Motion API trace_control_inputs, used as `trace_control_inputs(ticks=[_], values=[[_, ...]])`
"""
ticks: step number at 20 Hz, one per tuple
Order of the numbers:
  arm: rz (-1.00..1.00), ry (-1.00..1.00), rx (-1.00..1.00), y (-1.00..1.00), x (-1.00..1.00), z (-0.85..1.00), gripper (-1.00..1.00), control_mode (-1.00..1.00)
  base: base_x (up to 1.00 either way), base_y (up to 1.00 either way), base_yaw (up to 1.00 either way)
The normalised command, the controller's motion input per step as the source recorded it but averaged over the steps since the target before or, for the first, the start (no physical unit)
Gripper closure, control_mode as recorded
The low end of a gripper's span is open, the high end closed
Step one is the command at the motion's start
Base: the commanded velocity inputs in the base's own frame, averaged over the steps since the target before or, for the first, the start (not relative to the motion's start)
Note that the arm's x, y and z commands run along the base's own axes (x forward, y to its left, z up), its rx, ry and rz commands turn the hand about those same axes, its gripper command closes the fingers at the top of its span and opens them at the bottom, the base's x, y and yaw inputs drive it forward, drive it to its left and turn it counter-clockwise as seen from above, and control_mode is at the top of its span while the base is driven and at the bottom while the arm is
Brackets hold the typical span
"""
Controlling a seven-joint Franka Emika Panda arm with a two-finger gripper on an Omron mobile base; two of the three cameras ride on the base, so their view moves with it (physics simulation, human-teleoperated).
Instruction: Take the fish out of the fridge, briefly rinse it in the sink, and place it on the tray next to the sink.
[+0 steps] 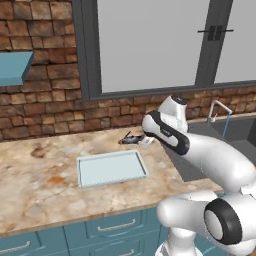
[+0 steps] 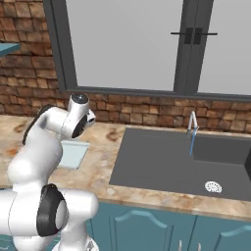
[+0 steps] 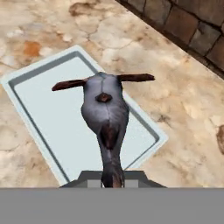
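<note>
Gripper (image 3: 113, 181) first: its jaws are clamped on the tail end of the fish (image 3: 105, 109), which sticks out ahead of the hand with its head forward and 2 thin dark fins spread sideways. From where I stand it looks held that way so the body hangs free of the fingers and can be set down flat.

Working down in size, the counter (image 1: 35, 175) carries everything: mottled stone running under the brick wall and window. The sink (image 2: 162, 162) is sunk into it at the right, with a thin stream running from the faucet (image 2: 192, 122). I'd guess the rinsing is done, since the arm (image 1: 210, 160) reaches away from the basin.

Beside the sink's left edge, midway between the counter's front and the wall, lies the tray (image 1: 111, 169), pale and bare. In the left base view the fish (image 1: 131, 140) hangs off the tray's far right corner, toward the wall; from the hand camera the tray's (image 3: 48, 113) corner lies below the fish. It seems carried there to go down on the tray, so the drop-off is what's left.
</note>
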Motion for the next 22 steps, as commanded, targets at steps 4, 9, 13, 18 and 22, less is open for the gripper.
trace_control_inputs(ticks=[4, 9, 13, 18, 22], values=[[0.37, 0.0, -0.17, 0.98, 0.48, -0.69, 1.0, -1.0, 0.0, 0.0, 0.0], [0.1, 0.07, -0.1, 0.61, 0.12, -0.41, 1.0, -1.0, 0.0, 0.0, 0.0], [0.0, 0.02, -0.15, 0.7, 0.0, -0.57, 1.0, -1.0, 0.0, 0.0, 0.0], [0.0, 0.0, -0.01, 0.52, 0.0, -0.37, 1.0, -1.0, 0.0, 0.0, 0.0], [0.0, -0.06, 0.0, 0.22, 0.0, -0.32, 1.0, -1.0, 0.0, 0.0, 0.0]])
